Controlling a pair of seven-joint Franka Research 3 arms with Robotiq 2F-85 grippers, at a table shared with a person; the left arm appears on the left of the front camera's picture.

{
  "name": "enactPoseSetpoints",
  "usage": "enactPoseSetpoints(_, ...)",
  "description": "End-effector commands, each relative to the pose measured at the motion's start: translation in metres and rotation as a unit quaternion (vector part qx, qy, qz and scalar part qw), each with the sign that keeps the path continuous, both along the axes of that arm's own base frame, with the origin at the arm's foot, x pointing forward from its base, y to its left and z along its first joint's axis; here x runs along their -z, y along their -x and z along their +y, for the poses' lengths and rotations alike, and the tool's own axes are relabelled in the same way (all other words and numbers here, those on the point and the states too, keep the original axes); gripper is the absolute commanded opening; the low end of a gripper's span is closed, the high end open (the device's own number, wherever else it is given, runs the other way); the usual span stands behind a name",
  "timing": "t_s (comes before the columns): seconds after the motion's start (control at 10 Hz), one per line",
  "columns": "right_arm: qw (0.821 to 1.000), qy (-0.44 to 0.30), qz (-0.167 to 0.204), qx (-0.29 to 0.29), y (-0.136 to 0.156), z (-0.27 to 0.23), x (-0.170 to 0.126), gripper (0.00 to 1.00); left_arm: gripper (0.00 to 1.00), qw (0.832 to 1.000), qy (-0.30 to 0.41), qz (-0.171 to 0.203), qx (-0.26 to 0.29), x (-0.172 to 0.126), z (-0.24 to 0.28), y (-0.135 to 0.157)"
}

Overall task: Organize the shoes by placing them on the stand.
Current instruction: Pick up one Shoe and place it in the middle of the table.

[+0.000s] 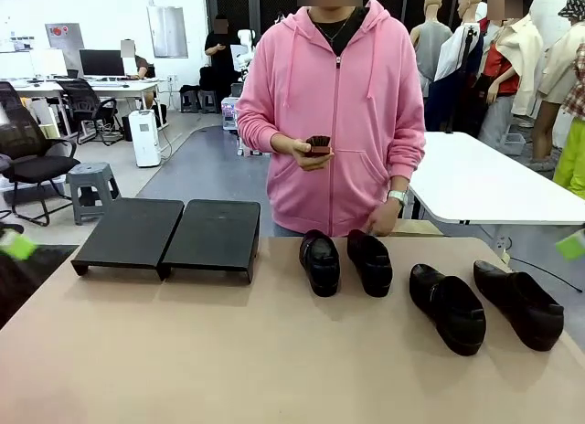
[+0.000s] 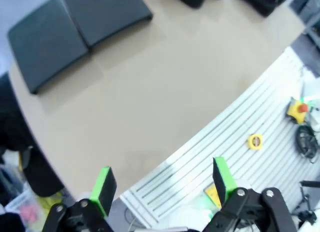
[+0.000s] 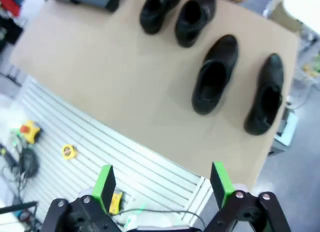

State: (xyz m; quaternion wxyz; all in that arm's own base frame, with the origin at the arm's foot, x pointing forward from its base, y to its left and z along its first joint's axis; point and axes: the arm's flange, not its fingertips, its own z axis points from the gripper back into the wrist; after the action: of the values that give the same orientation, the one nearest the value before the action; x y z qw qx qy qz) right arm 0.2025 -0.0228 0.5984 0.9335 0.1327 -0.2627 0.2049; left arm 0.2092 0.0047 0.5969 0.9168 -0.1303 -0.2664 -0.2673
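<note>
The bench (image 1: 274, 369) is shared with a person (image 1: 338, 104) in a pink hoodie standing at its far edge. One hand (image 1: 306, 153) holds a small dark object (image 1: 318, 146) at chest height. The other hand (image 1: 384, 221) hangs just behind the farther pair of shoes, close to the bench edge. A white table (image 1: 484, 182) stands behind the person, off to my right.

The stand (image 1: 169, 234) sits at the far left of the bench, its two matte-black platforms side by side and touching. All four shoes are on the bench to its right, off the stand. One pair, shoe (image 1: 320, 261) and shoe (image 1: 369, 261), stands just beside the right platform. The second pair, shoe (image 1: 447, 307) and shoe (image 1: 518, 303), lies farther right and nearer me, both angled and a little apart.

The left wrist view looks down from high above the near edge of the bench, with the stand at the top of the picture. Below the edge runs a white slatted base (image 2: 240, 122) carrying a yellow ring (image 2: 255, 141) and a yellow box with a red button (image 2: 297, 109). The left fingers (image 2: 105, 184) are spread wide, released, with nothing between them.

The right fingers (image 3: 106, 184) are likewise released and spread wide, high over the near edge, with all four shoes below and beyond them.
</note>
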Motion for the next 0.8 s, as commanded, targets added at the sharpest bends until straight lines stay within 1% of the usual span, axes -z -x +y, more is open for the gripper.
enactPoseSetpoints(0.0,0.999,0.019,0.017,-0.031,-0.017,0.025,0.009,1.0,1.0,0.997,0.033,-0.022,-0.068,0.099,0.019,0.009)
enactPoseSetpoints(0.1,0.999,0.019,0.017,-0.031,-0.017,0.025,0.009,1.0,1.0,1.0,0.0,0.0,0.0,0.0,0.0,0.0)
enactPoseSetpoints(0.7,0.999,0.019,0.017,-0.031,-0.017,0.025,0.009,1.0,1.0,1.0,0.0,0.0,0.0,0.0,0.0,0.0)
